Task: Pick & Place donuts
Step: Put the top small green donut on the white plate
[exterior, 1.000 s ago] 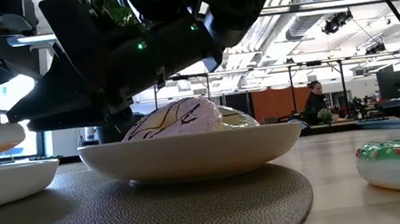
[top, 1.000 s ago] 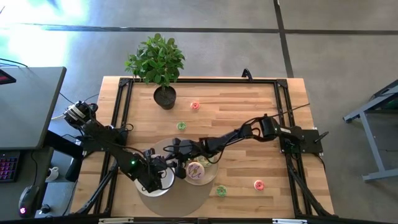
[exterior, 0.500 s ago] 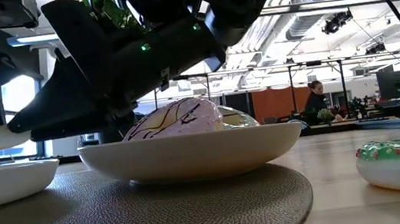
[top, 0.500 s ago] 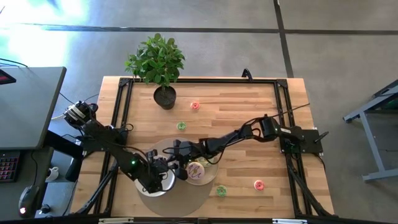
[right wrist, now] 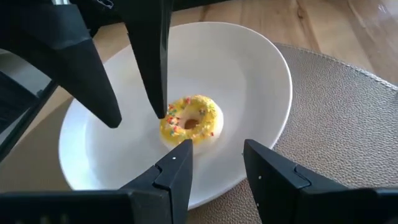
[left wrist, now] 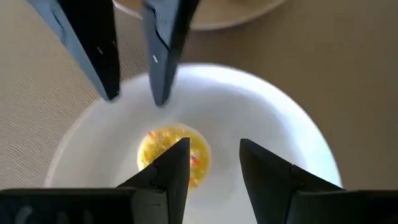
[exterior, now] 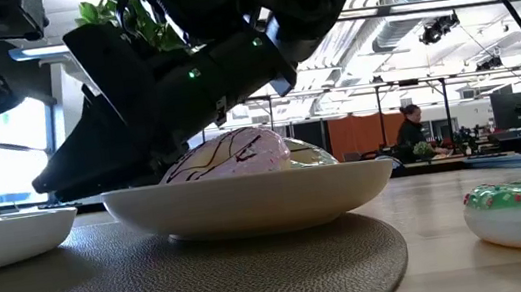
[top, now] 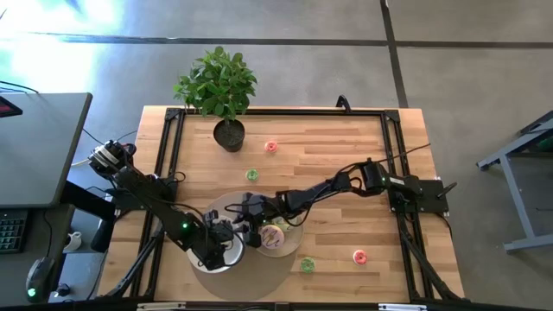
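A small yellow donut [right wrist: 189,121] with sprinkles lies flat in the left white plate [right wrist: 249,68], which stands on a round grey mat [top: 251,281]. My left gripper [left wrist: 214,144] hangs open over this donut [left wrist: 171,152]. In the high view it [top: 232,238] is above the plate [top: 210,259]. My right gripper [right wrist: 217,144] is open too, just beside it [top: 248,226], with its fingers pointing at the same plate. A larger pink-iced donut [exterior: 231,155] lies in the right plate [exterior: 248,200]. My left gripper has one fingertip [right wrist: 161,111] at the rim of the yellow donut, coming from above. I cannot tell whether it touches. My right gripper touches nothing.
A green-iced donut [top: 308,264] lies just off the mat, toward the near edge, with a small pink one [top: 359,256] to its right. Farther back lie a small green donut [top: 251,174] and a small pink one [top: 270,147]. A potted plant [top: 230,134] stands at the far edge.
In the low view, a pale donut hung between dark fingers just above the left plate's rim. It is gone from there now and lies in the plate. The left gripper has barely moved.
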You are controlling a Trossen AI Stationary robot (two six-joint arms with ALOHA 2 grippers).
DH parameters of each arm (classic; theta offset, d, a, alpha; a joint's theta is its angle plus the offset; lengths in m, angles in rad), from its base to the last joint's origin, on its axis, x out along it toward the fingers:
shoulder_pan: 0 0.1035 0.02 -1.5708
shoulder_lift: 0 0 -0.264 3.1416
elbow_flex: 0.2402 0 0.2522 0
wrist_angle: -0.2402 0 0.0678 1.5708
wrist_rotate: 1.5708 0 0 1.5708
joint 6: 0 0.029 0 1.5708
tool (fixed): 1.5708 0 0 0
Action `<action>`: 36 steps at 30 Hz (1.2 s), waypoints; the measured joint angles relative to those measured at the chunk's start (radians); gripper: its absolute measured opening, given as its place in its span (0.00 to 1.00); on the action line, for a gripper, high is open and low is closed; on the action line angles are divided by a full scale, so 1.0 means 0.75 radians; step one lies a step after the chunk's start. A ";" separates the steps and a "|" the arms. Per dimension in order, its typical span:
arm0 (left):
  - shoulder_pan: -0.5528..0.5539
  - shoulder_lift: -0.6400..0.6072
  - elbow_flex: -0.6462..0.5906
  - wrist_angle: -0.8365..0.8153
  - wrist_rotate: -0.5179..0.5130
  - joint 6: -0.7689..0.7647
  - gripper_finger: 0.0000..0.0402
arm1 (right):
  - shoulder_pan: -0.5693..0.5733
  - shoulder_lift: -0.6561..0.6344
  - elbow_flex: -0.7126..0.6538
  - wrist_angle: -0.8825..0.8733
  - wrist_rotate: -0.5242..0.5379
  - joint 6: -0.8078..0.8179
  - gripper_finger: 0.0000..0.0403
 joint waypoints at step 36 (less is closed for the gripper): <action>0.639 -0.009 0.001 -0.050 -0.072 0.257 0.34 | 0.136 -0.752 0.000 -1.335 0.877 0.018 0.35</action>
